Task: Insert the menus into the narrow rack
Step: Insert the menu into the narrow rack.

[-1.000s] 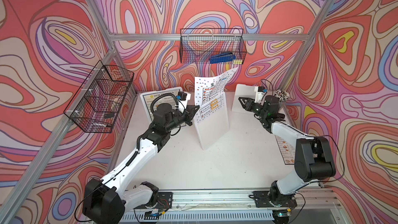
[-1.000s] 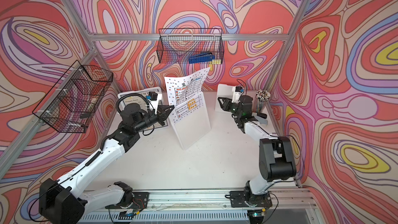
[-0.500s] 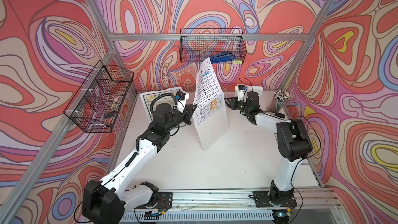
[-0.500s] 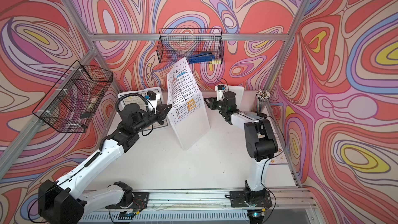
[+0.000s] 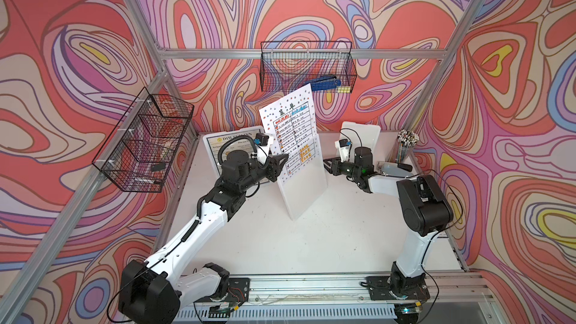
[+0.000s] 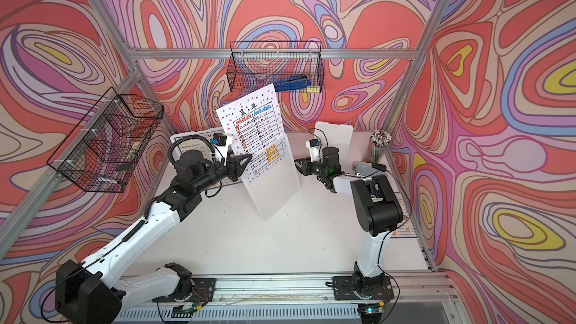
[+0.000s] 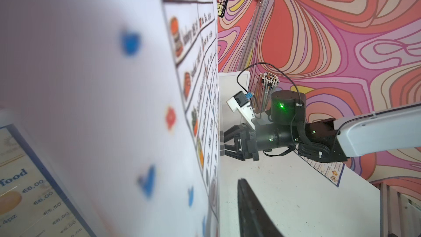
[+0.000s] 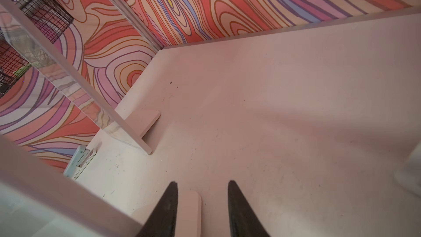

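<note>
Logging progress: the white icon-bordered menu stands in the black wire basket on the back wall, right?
No. The white menu stands in the clear rack on the table, not the wire basket on the back wall; both top views show it.

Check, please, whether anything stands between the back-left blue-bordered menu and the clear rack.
Yes: the left gripper and its wrist hang over the blue-bordered paper menu, directly between it and the clear plastic rack, which holds the white icon-dotted menu.

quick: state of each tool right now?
Left tool: looks open, at the white menu edge, not clamping it.
Right tool: open, holding nothing.
</note>
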Controlling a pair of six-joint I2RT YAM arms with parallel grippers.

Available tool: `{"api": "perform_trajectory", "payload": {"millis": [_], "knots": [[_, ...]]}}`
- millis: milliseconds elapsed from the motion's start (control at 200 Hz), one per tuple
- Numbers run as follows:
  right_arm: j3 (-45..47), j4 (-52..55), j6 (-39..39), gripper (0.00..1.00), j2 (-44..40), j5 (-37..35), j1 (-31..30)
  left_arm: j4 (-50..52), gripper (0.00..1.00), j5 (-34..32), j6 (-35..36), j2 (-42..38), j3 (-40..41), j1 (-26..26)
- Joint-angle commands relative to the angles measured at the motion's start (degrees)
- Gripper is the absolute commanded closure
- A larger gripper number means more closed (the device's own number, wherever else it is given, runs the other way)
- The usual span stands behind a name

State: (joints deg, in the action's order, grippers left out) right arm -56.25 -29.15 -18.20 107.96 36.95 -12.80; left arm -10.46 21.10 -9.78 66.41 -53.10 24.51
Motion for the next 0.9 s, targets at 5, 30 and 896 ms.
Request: {"api": "perform_trajectory", "payload": {"millis": [5,30,896], "knots": [[3.9,-4.5,0.8,0.62,-2.9,1.1,-0.5,0.7,0.46,-0.7,0.8,0.0,-0.8,0.2],[4.8,-5.5,0.6,0.62,-3.4,1.4,-0.5,1.3,0.45,-1.0,0.9,0.1,-1.2,0.2],[26.7,-12.6,-1.4,0.66,-24.8,2.3,-1.8,5.7,0.44,-0.6,5.3,1.1,-7.8,0.1]]}}
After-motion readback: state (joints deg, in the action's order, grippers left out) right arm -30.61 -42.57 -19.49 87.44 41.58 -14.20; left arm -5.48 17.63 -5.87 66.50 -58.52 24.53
